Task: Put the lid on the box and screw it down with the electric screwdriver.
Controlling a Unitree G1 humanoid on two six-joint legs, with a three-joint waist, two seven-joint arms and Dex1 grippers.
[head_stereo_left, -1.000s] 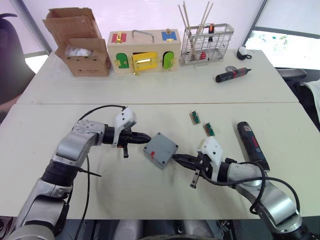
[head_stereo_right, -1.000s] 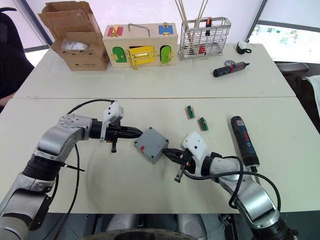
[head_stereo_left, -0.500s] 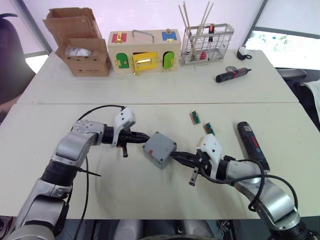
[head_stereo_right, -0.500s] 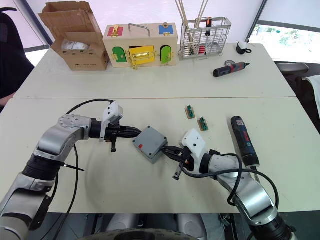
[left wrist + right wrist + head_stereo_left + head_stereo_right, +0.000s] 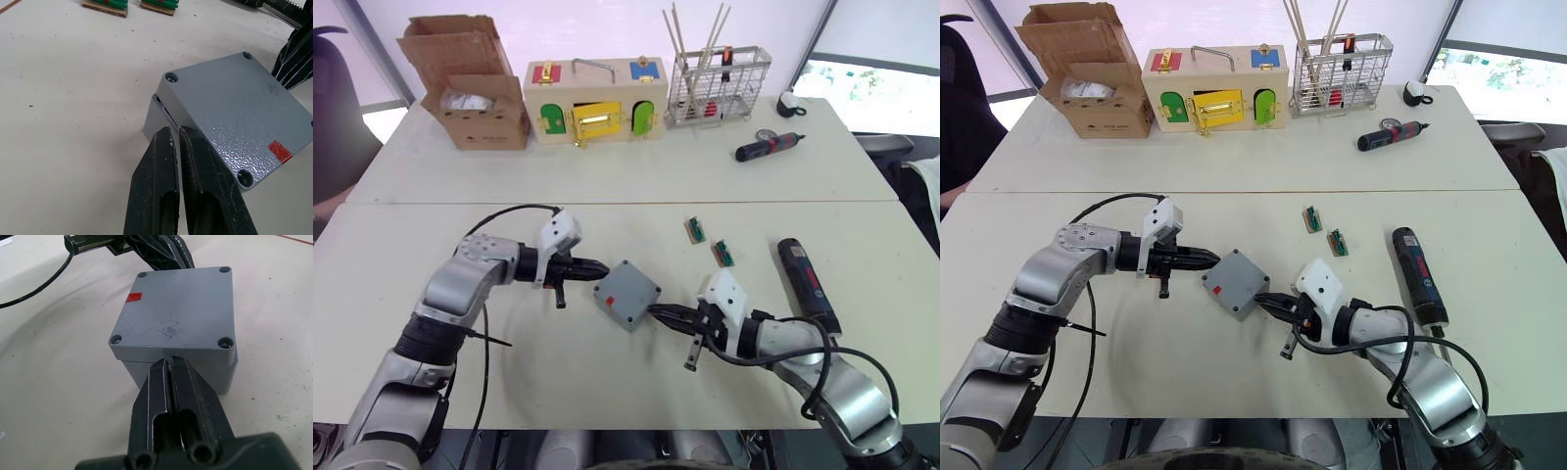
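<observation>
The grey lid [image 5: 628, 292] with a red sticker lies on top of the grey box [image 5: 210, 374] at the middle of the near table. In the left wrist view it sits slightly shifted on the box, with a thin gap under its rim. My left gripper [image 5: 601, 266] is shut, its tips against the lid's left edge. My right gripper [image 5: 655, 311] is shut too, its tips at the box's side wall just under the lid on the near right. The electric screwdriver [image 5: 804, 280] lies flat on the table to the right, beyond my right arm.
Two small green parts [image 5: 695, 229] lie between the box and the electric screwdriver. On the far table stand a cardboard box [image 5: 470, 88], a wooden box with coloured doors [image 5: 594, 98] and a wire basket [image 5: 720, 86]. A small black-and-red screwdriver [image 5: 769, 147] lies there too.
My right gripper pushed a little toward the box half a second ago and has eased back slightly. The box and lid turned only a trifle. The left arm has held still.
</observation>
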